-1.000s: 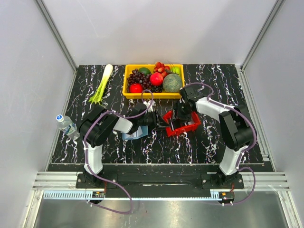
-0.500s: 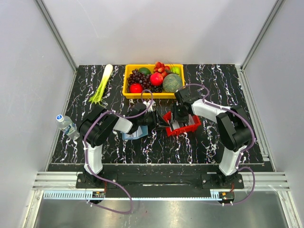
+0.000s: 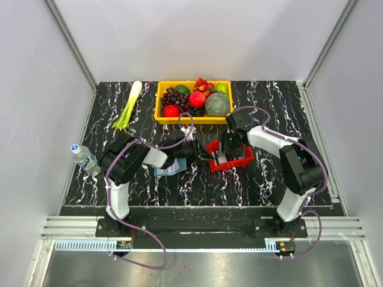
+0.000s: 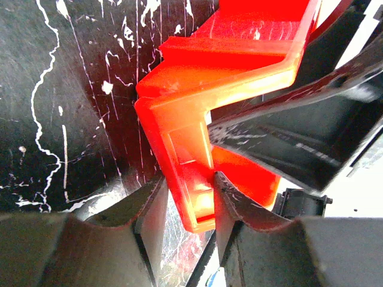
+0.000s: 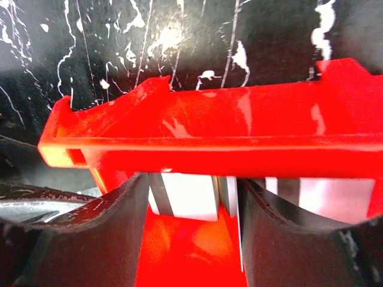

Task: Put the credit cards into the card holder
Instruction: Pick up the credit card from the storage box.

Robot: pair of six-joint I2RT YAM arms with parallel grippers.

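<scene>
Checking the right wrist view: my right gripper (image 5: pixel 191 182) has its jaws part open around the credit cards (image 5: pixel 182 197) standing in the red tray (image 5: pixel 197 146), mid-frame. Meanwhile my left gripper (image 4: pixel 190 179) pinches the tray's wall. Overhead, the card holder (image 3: pixel 170 168) sits left of centre.

We count two arms, left (image 3: pixel 128 160) and right (image 3: pixel 296 158), one red tray (image 3: pixel 241 161), one blue card holder (image 3: pixel 170 168), one yellow bin (image 3: pixel 197 119) with one melon (image 3: pixel 217 104) and one bunch of dark grapes (image 3: pixel 173 97), one leek (image 3: pixel 128 106) and one water bottle (image 3: pixel 84 156). Of the credit cards (image 5: pixel 182 194) in the tray we see at least two; the full count we cannot tell.
</scene>
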